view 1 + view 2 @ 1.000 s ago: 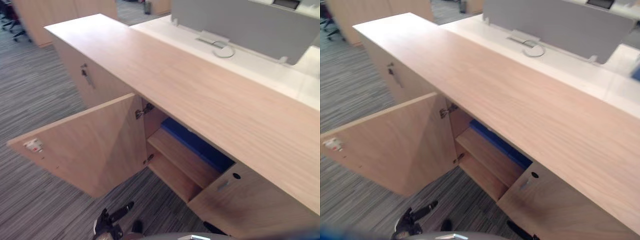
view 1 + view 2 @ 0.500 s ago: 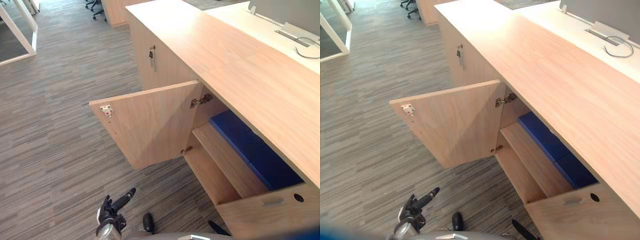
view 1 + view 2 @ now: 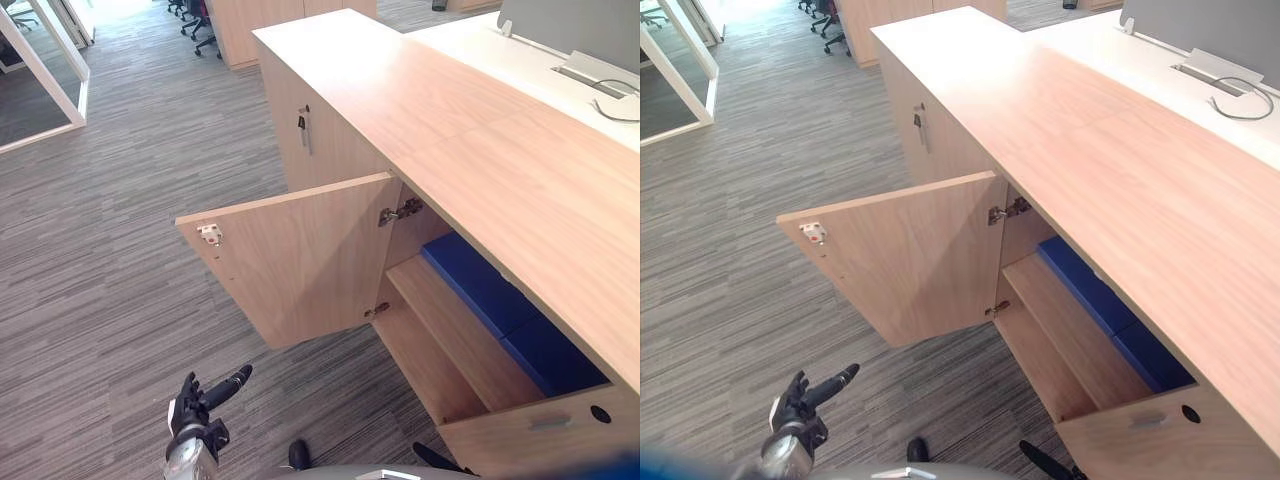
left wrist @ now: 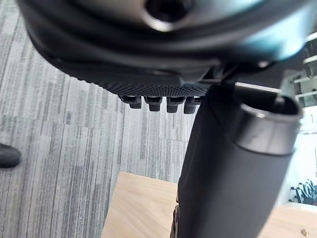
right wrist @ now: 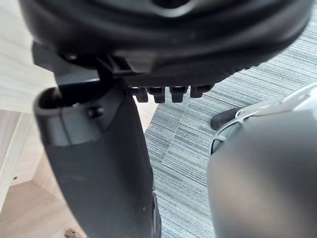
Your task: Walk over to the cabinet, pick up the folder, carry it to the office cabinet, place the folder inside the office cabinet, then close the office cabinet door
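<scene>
The blue folder lies lengthwise on the cabinet shelf. The open door stands ahead of the left hand, the nearer one; it and the right hand are loosely spread, empty

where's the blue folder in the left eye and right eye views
Left eye view: blue folder right of centre, on the upper shelf of the open cabinet.
Right eye view: blue folder on the same shelf, nearer centre.
Shared landmark: the upper door hinge, up-left of it.

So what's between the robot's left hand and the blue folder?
From the left hand to the folder: the open door, carpet and the shelf edge, seen in left eye view.
</scene>
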You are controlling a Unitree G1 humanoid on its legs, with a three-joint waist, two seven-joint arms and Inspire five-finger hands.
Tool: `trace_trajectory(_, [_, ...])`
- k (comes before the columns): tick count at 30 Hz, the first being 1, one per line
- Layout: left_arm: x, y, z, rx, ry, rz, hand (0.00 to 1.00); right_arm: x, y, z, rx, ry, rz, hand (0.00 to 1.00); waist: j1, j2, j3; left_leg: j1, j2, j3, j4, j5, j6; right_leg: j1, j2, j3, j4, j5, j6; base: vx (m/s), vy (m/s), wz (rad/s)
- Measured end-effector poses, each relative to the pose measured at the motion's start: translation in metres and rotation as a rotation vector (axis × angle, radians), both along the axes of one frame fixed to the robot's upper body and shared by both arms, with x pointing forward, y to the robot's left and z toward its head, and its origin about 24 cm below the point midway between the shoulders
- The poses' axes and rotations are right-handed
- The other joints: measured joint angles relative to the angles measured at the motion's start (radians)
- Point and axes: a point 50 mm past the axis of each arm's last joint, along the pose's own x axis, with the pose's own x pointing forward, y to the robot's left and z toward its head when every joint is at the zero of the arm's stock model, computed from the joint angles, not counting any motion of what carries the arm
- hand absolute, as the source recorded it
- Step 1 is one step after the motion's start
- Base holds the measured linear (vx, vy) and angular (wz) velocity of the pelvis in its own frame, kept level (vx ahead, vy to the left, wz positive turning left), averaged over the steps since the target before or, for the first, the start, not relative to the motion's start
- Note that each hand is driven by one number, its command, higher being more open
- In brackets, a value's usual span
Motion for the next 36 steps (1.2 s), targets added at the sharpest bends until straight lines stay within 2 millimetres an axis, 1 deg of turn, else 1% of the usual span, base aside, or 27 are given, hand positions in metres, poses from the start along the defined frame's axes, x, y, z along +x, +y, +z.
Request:
trace_trajectory(2, [0.011, 0.015, 0.010, 0.078, 0.000, -0.044, 1.00, 0.001, 0.001, 0.000, 0.007, -0.006, 0.009, 1.00, 0.001, -0.002, -0.003, 0.007, 0.011, 0.015, 0.000, -0.002, -0.003, 0.000, 0.010, 0.016, 0.001, 0.001, -0.001, 0.04, -0.038, -0.16])
trace_trajectory(3, [0.015, 0.019, 0.013, 0.103, -0.001, -0.058, 1.00, 0.001, 0.001, 0.000, 0.009, -0.008, 0.012, 1.00, 0.001, -0.003, -0.004, 0.009, 0.014, 0.018, 0.001, -0.001, -0.003, 0.000, 0.012, 0.018, 0.001, 0.001, -0.002, 0.03, -0.026, -0.14])
trace_trajectory(5, [0.029, 0.033, 0.026, 0.175, -0.024, -0.083, 1.00, 0.001, 0.001, 0.000, 0.015, -0.010, 0.013, 1.00, 0.000, -0.001, -0.005, 0.015, 0.025, 0.026, 0.002, -0.001, -0.004, -0.003, 0.027, 0.036, 0.009, 0.004, -0.007, 0.03, -0.036, -0.12])
trace_trajectory(6, [0.033, 0.036, 0.029, 0.189, -0.031, -0.087, 1.00, 0.001, 0.001, 0.000, 0.016, -0.009, 0.013, 1.00, 0.000, 0.000, -0.006, 0.017, 0.030, 0.028, 0.005, 0.000, -0.005, -0.004, 0.029, 0.039, 0.012, 0.006, -0.009, 0.03, -0.036, -0.10])
trace_trajectory(8, [0.042, 0.048, 0.040, 0.222, -0.054, -0.092, 1.00, -0.001, 0.000, 0.000, 0.020, -0.007, 0.007, 1.00, 0.000, 0.006, -0.010, 0.025, 0.051, 0.037, 0.006, 0.001, -0.007, -0.005, 0.047, 0.046, 0.020, 0.019, -0.025, 0.02, -0.041, -0.10])
trace_trajectory(9, [0.044, 0.052, 0.041, 0.224, -0.052, -0.085, 1.00, -0.002, 0.000, 0.000, 0.020, -0.004, 0.010, 1.00, 0.001, 0.008, -0.012, 0.027, 0.057, 0.042, 0.006, 0.002, -0.008, -0.006, 0.052, 0.052, 0.020, 0.023, -0.026, 0.02, -0.047, -0.18])
trace_trajectory(11, [0.046, 0.068, 0.042, 0.226, -0.025, -0.042, 1.00, -0.002, -0.002, 0.000, 0.017, -0.004, 0.024, 1.00, 0.000, 0.016, -0.017, 0.038, 0.075, 0.054, 0.006, 0.002, -0.009, -0.006, 0.068, 0.071, 0.021, 0.037, -0.030, 0.01, -0.047, -0.23])
trace_trajectory(12, [0.048, 0.073, 0.043, 0.220, -0.022, -0.026, 1.00, -0.002, -0.002, 0.000, 0.017, -0.004, 0.025, 1.00, 0.000, 0.019, -0.019, 0.039, 0.082, 0.055, 0.006, 0.003, -0.009, -0.006, 0.073, 0.074, 0.021, 0.041, -0.030, 0.01, -0.041, -0.15])
trace_trajectory(13, [0.049, 0.076, 0.044, 0.217, -0.018, -0.021, 1.00, -0.003, -0.002, 0.000, 0.018, -0.003, 0.024, 1.00, 0.000, 0.020, -0.020, 0.040, 0.084, 0.056, 0.006, 0.003, -0.010, -0.006, 0.075, 0.078, 0.021, 0.043, -0.030, 0.01, -0.050, -0.08])
trace_trajectory(14, [0.053, 0.084, 0.046, 0.210, -0.012, -0.013, 1.00, -0.004, -0.003, 0.000, 0.018, -0.001, 0.021, 1.00, 0.000, 0.021, -0.020, 0.040, 0.091, 0.057, 0.007, 0.005, -0.013, -0.009, 0.080, 0.090, 0.025, 0.043, -0.030, 0.01, -0.050, -0.04])
trace_trajectory(18, [0.057, 0.099, 0.054, 0.213, -0.001, 0.010, 1.00, -0.008, -0.004, -0.001, 0.026, -0.002, -0.015, 1.00, 0.003, 0.026, -0.026, 0.045, 0.103, 0.072, 0.007, 0.006, -0.014, -0.016, 0.090, 0.103, 0.042, 0.044, -0.031, 0.01, -0.048, -0.08])
trace_trajectory(20, [0.060, 0.105, 0.059, 0.217, -0.006, 0.008, 1.00, -0.013, -0.005, -0.001, 0.025, 0.007, -0.020, 1.00, 0.004, 0.031, -0.029, 0.054, 0.113, 0.073, 0.008, 0.006, -0.014, -0.021, 0.096, 0.116, 0.076, 0.044, -0.031, 0.02, -0.049, -0.02])
trace_trajectory(21, [0.064, 0.107, 0.062, 0.219, -0.019, 0.010, 1.00, -0.018, -0.007, -0.001, 0.023, 0.014, -0.028, 1.00, 0.001, 0.044, -0.032, 0.056, 0.138, 0.072, 0.018, 0.006, -0.014, -0.053, 0.104, 0.122, 0.147, 0.044, -0.031, 0.00, -0.094, -0.11])
trace_trajectory(22, [0.067, 0.108, 0.065, 0.214, -0.029, 0.021, 1.00, -0.020, -0.013, 0.001, 0.013, 0.007, -0.054, 1.00, 0.001, 0.076, -0.030, 0.053, 0.180, 0.070, 0.028, 0.007, -0.015, -0.110, 0.122, 0.138, 0.186, -0.012, -0.033, -0.07, -0.103, -0.16])
trace_trajectory(23, [0.068, 0.111, 0.068, 0.211, -0.039, 0.039, 1.00, -0.020, -0.013, 0.001, 0.012, 0.004, -0.057, 1.00, 0.004, 0.074, -0.035, 0.054, 0.180, 0.073, 0.028, 0.011, -0.021, -0.100, 0.122, 0.140, 0.072, 0.003, -0.035, -0.10, -0.089, -0.21])
trace_trajectory(24, [0.074, 0.121, 0.078, 0.224, -0.063, 0.061, 1.00, -0.022, -0.008, 0.000, 0.025, 0.008, -0.061, 1.00, 0.003, 0.034, -0.045, 0.048, 0.151, 0.075, 0.029, 0.002, -0.040, -0.105, 0.087, 0.144, -0.051, 0.103, -0.021, -0.07, -0.133, 0.11])
trace_trajectory(25, [0.084, 0.115, 0.082, 0.209, -0.084, 0.047, 1.00, -0.028, -0.009, -0.001, 0.028, 0.024, -0.087, 1.00, -0.005, 0.049, -0.048, 0.051, 0.172, 0.067, 0.024, -0.018, -0.069, -0.093, 0.108, 0.139, -0.055, 0.090, -0.022, -0.02, -0.118, 0.13])
trace_trajectory(26, [0.088, 0.113, 0.082, 0.200, -0.088, 0.033, 1.00, -0.029, -0.011, -0.001, 0.026, 0.027, -0.101, 1.00, -0.002, 0.055, -0.045, 0.054, 0.174, 0.067, 0.025, -0.015, -0.070, -0.093, 0.109, 0.140, -0.051, 0.090, -0.022, -0.01, -0.113, 0.07])
trace_trajectory(28, [0.088, 0.112, 0.081, 0.194, -0.081, 0.022, 1.00, -0.034, -0.019, 0.001, 0.009, 0.038, -0.108, 1.00, -0.007, 0.078, -0.052, 0.063, 0.176, 0.074, 0.028, -0.014, -0.069, -0.094, 0.111, 0.153, -0.045, 0.090, -0.023, -0.03, -0.017, -0.17])
trace_trajectory(29, [0.092, 0.111, 0.083, 0.194, -0.091, 0.019, 1.00, -0.038, -0.019, 0.001, 0.009, 0.045, -0.115, 1.00, -0.006, 0.082, -0.055, 0.063, 0.175, 0.075, 0.028, -0.014, -0.069, -0.096, 0.111, 0.156, -0.043, 0.090, -0.023, -0.02, 0.001, -0.07])
trace_trajectory(31, [0.101, 0.109, 0.089, 0.200, -0.112, 0.005, 1.00, -0.042, -0.018, 0.000, 0.016, 0.053, -0.122, 1.00, 0.000, 0.083, -0.056, 0.062, 0.172, 0.075, 0.028, -0.014, -0.069, -0.105, 0.108, 0.159, -0.030, 0.089, -0.024, -0.05, 0.017, -0.03])
trace_trajectory(34, [0.107, 0.104, 0.090, 0.217, -0.108, -0.035, 1.00, -0.043, -0.016, 0.000, 0.025, 0.046, -0.144, 1.00, 0.000, 0.080, -0.057, 0.063, 0.158, 0.079, 0.027, -0.014, -0.069, -0.118, 0.097, 0.167, -0.014, 0.089, -0.024, -0.06, 0.037, -0.04])
trace_trajectory(36, [0.112, 0.101, 0.093, 0.224, -0.113, -0.055, 1.00, -0.043, -0.011, -0.001, 0.039, 0.043, -0.147, 1.00, 0.000, 0.069, -0.057, 0.063, 0.146, 0.079, 0.027, -0.014, -0.069, -0.122, 0.085, 0.171, -0.007, 0.088, -0.021, -0.09, 0.081, -0.01])
